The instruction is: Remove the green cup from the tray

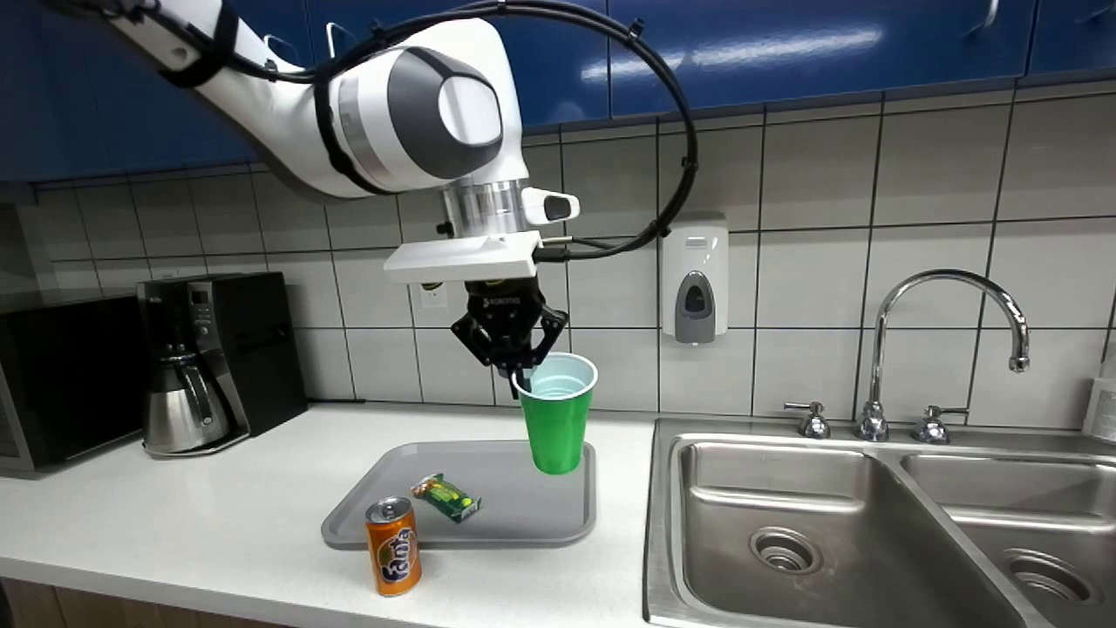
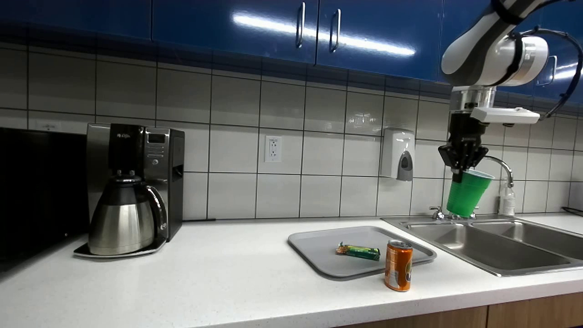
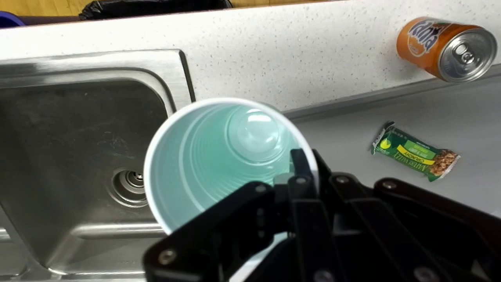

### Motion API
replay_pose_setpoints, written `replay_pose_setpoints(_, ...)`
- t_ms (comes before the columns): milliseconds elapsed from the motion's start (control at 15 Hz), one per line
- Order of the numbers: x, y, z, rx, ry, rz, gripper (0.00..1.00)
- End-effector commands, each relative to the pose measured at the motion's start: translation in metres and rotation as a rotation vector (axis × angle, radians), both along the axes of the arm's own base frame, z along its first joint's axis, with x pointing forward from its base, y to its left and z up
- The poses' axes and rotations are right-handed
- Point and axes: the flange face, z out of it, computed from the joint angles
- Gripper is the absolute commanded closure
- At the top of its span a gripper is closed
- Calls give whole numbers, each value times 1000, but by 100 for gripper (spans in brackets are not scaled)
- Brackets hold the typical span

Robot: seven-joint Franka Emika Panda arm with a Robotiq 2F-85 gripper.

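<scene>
the tool (image 1: 520,381) holds the green cup (image 1: 556,429) off the tray (image 1: 514,515).

The top edge is chopping the arm (image 1: 410,113) in both exterior views. The soda can (image 2: 398,269) is hiding a bit of the tray (image 2: 314,246) there too, and in an exterior view the green cup (image 2: 469,196) is covering part of the faucet (image 2: 508,176). In the wrist view the gripper (image 3: 311,164) is blocking some of that cup's rim, and something blue (image 3: 9,19) is getting cropped at the top-left corner (nope, not making it out).
</scene>
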Motion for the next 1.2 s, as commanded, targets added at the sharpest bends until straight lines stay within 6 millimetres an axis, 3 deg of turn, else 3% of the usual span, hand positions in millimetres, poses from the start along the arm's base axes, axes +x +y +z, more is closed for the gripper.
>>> replay_pose_setpoints(0,-11,-2,-7,-10,23,-14,99)
replay_pose_setpoints(400,-5,1,-33,-3,61,-18,99)
replay_pose_setpoints(1133,22,15,-89,-20,105,-29,99)
